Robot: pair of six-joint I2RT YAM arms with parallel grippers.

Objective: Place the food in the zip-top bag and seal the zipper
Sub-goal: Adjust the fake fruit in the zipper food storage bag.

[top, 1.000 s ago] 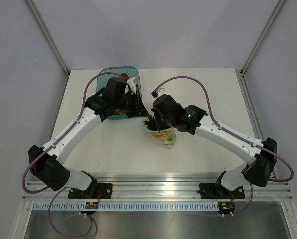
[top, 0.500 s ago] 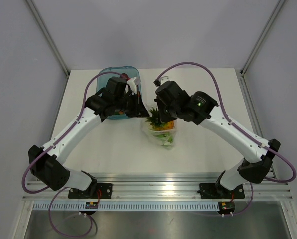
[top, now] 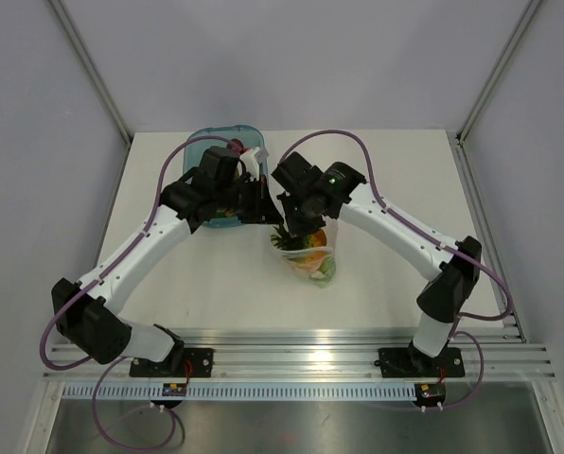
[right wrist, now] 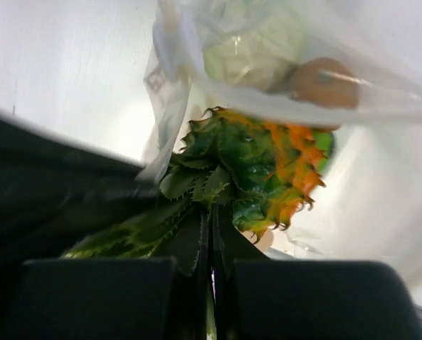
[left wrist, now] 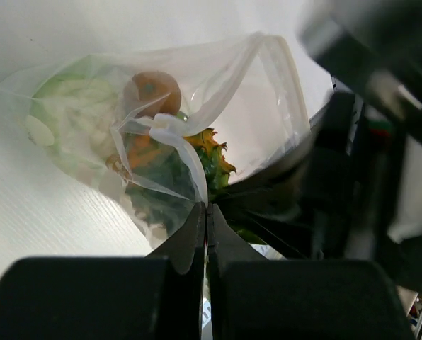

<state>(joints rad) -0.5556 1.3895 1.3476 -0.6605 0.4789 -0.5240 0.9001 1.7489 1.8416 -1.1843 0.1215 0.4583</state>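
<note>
Left gripper (left wrist: pixel 205 209): fingers pressed fully together, pinching a fold of the zip-top bag (left wrist: pixel 267 106) at its mouth.
Right gripper (right wrist: pixel 211 212): fingers closed tight on the green leaves of the spiky fruit (right wrist: pixel 260 170), which sits in the bag's mouth.
Bag position: on the table (top: pixel 396 170) near the centre, between and just below the two grippers, beside the blue tray (top: pixel 206 140).
Top view only: both arms converge over the bag; its contents read as an orange and green blur.
Left wrist only: the zipper (left wrist: pixel 287 85) shows as a whitish band along the gaping mouth, unsealed.
Both wrist views: inside the bag lie a pale green cabbage (left wrist: pixel 69 117) and a brown round fruit (left wrist: pixel 152 92), deeper than the spiky fruit.
Counts: one bag, one tray, two grippers, more than three food pieces that can be made out.
</note>
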